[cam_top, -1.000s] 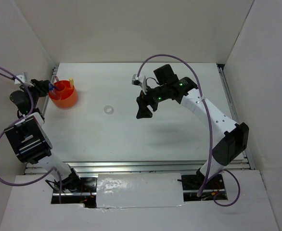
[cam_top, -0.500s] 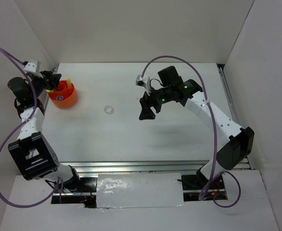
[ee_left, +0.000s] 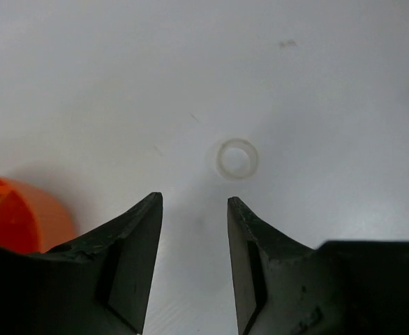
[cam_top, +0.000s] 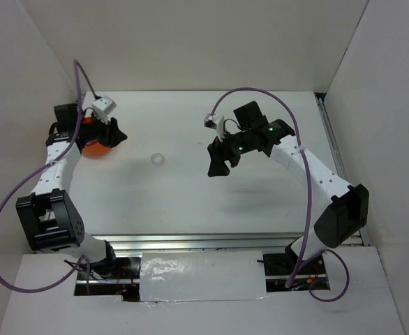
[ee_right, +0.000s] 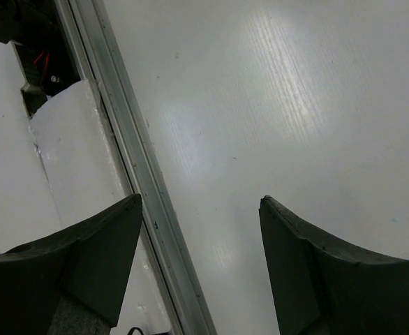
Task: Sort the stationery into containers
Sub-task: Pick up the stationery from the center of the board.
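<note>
The white tape ring [cam_top: 158, 160] lies flat on the white table, in the middle left; in the left wrist view the ring [ee_left: 236, 158] lies just beyond my fingertips. The orange-red cup [cam_top: 93, 146] stands at the far left, mostly hidden under my left arm; its rim shows at the left wrist view's left edge [ee_left: 16, 216]. My left gripper [cam_top: 115, 137] is open and empty, over the cup's right side, pointing at the ring. My right gripper [cam_top: 217, 167] is open and empty, above the table's middle. Pens and markers are mostly hidden.
White walls enclose the table on three sides. A metal rail [ee_right: 135, 167] runs along the table's near edge, with white board and wiring beyond it. Purple cables loop above both arms.
My left gripper has swung from the cup's far left side across to its right side and now faces the tape ring. My right gripper has shifted slightly to the right and nearer.
</note>
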You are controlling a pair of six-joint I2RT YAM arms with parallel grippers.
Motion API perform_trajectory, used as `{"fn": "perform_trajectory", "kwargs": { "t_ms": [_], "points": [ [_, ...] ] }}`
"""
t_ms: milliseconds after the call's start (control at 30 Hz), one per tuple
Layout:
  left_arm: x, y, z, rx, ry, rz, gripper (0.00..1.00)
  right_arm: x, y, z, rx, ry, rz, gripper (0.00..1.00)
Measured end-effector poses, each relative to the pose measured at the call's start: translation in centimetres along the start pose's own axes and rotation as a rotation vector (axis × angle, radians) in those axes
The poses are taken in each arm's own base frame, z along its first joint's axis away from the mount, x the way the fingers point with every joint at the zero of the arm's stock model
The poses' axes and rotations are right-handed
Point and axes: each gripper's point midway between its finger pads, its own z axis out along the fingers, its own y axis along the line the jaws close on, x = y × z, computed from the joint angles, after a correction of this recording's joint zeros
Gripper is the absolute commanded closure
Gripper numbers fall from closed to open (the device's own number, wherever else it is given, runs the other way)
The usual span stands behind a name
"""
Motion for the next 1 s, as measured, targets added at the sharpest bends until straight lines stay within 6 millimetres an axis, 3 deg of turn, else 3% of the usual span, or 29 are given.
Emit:
{"fn": "perform_trajectory", "kwargs": {
  "t_ms": [67,233,433,600,767,1000],
  "points": [
    [2.2,-2.4,1.9,0.028,0.098,0.026,0.45,0.1,-0.1,0.0,0.002,0.001,0.014,0.26],
    [5.1,-7.4,5.9,0.118,0.253,0.078,0.53,0.1,-0.6,0.0,0.014,-0.009,0.053,0.27],
    [9.6,-6.7,9.4,0.084,0.424,-0.025,0.58,0.1,-1.5,-0.2,0.032,-0.031,0.106,0.27],
    [10.6,-7.1,11.5,0.035,0.495,-0.041,0.53,0.4,-2.1,-0.3,0.04,-0.036,0.147,0.27],
    [11.4,-7.7,12.6,-0.001,0.539,-0.064,0.47,0.5,-2.1,-0.3,0.037,-0.038,0.159,0.27],
    [13.6,-5.7,12.6,-0.116,0.607,-0.136,0.49,0.5,-1.9,-0.3,0.031,-0.04,0.173,0.27]
  ]
}}
